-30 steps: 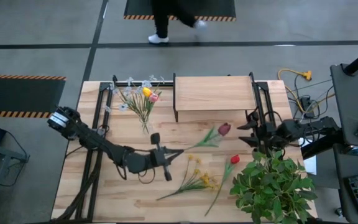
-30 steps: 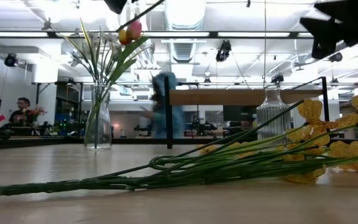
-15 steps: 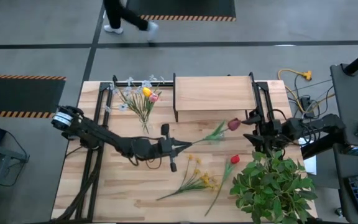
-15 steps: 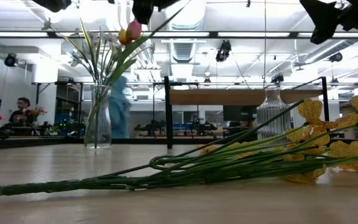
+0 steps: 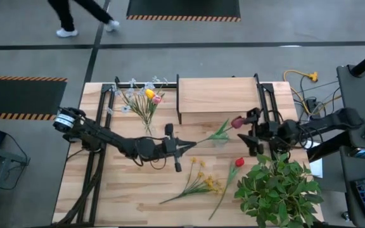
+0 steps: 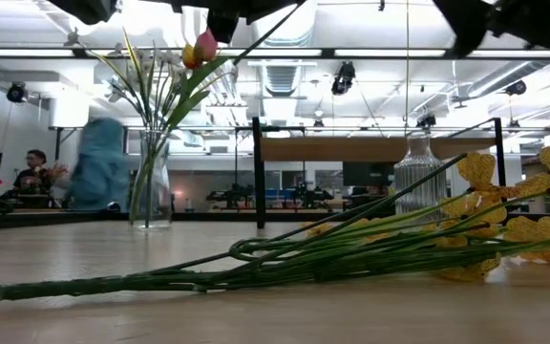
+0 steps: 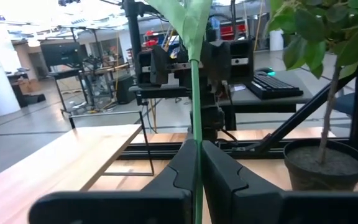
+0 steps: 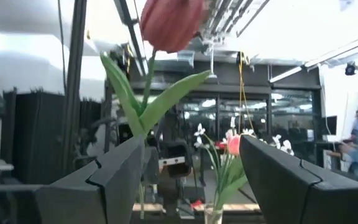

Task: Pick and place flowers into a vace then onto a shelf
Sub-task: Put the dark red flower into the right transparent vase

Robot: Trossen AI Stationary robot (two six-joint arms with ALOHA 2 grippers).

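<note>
So the left gripper (image 5: 184,147) sits mid-frame in the high view, fingers pressed together on the stem of the dark red tulip (image 5: 236,122). The left wrist view shows it clearly: the green stem (image 7: 195,137) runs straight up between the two dark fingers (image 7: 182,168). Compared with a second ago, that arm has swung right and the tulip head has moved with it, from just below the shelf (image 5: 218,94) toward the right gripper (image 5: 252,131), which now sits right of center.

The right gripper's fingers are spread wide, wider than a second ago, and the right wrist view has the tulip's head (image 8: 173,23) and leaves framed between them. I think nothing is touching there yet, but the head is partly out of the frame, so can't swear to it.

Rest of the flowers haven't budged: the vase bunch (image 5: 143,101) upper left of the table, the yellow blossoms (image 5: 201,182) and a red tulip (image 5: 238,163) lying lower center, next to the leafy plant (image 5: 277,190) at lower right.

The person walking at the top of the frame has moved from center over to the upper left (image 5: 81,12).
</note>
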